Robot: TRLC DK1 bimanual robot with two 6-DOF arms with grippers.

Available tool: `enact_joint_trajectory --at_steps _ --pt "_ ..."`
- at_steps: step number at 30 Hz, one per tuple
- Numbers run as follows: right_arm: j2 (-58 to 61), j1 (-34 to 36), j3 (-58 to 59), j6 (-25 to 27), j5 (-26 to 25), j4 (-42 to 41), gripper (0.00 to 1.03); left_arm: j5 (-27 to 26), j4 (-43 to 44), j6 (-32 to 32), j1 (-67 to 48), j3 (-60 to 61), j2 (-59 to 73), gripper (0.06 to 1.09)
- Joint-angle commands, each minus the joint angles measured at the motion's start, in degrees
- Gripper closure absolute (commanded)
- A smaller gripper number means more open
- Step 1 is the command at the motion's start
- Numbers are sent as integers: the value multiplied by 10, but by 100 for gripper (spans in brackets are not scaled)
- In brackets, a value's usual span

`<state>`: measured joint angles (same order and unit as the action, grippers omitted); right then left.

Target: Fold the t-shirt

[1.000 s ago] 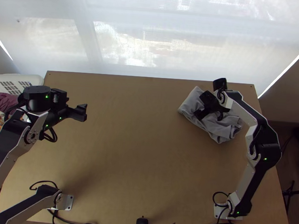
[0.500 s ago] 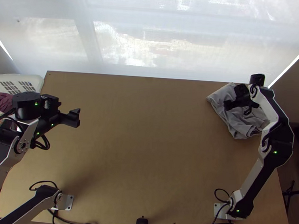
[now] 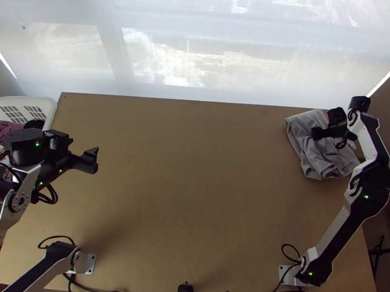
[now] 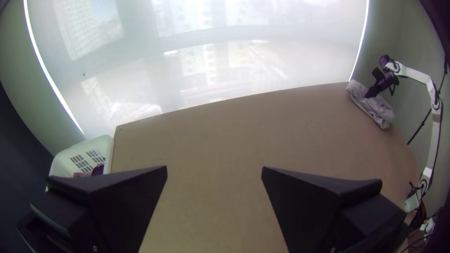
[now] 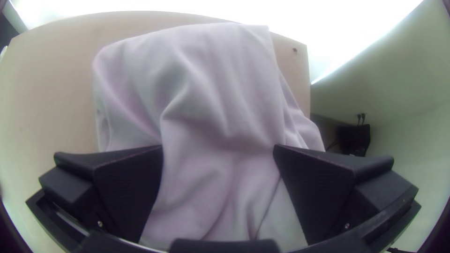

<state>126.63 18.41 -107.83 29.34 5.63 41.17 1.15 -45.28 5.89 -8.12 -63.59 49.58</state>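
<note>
White slotted basket [image 3: 48, 106] beside the table's left edge. Black, flat-fingered left gripper [image 3: 92, 161] above light wooden table [image 3: 181, 198], spread wide. Grey cloth t-shirt [image 3: 321, 160] lies rumpled near far right corner; black right gripper [image 3: 328, 139] over it, fingers wide apart.

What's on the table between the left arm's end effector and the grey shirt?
Just bare wooden tabletop. The top view shows that stretch, running from the left end effector across to the bunched grey shirt.
</note>
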Motion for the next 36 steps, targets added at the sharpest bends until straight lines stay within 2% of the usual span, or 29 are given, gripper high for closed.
enact_joint_trajectory --at_steps 1,9,13,17,19,22,26,29,32,36 --pt "-16 7 5 -2 1 18 5 0 -14 6 3 8 -19 10" --pt "-102 -15 4 -10 40 18 5 0 -18 12 15 14 -42 10" --pt "-162 -29 22 -28 47 27 5 0 12 14 35 29 -77 10" --pt "-285 -83 91 -37 45 31 5 0 26 24 64 51 -109 10" --pt "-339 -105 118 -61 45 31 5 1 26 37 70 64 -123 10" --pt "-396 -153 144 -64 45 79 5 4 28 54 73 89 -146 10" --pt "-493 -216 222 -69 43 94 5 4 53 26 82 137 -196 10" --pt "-569 -260 282 -93 17 93 5 3 55 24 94 182 -237 10" --pt "-635 -267 346 -104 13 93 5 2 60 21 94 240 -293 10" --pt "-706 -265 420 -106 -34 92 5 2 115 79 94 350 -417 10"
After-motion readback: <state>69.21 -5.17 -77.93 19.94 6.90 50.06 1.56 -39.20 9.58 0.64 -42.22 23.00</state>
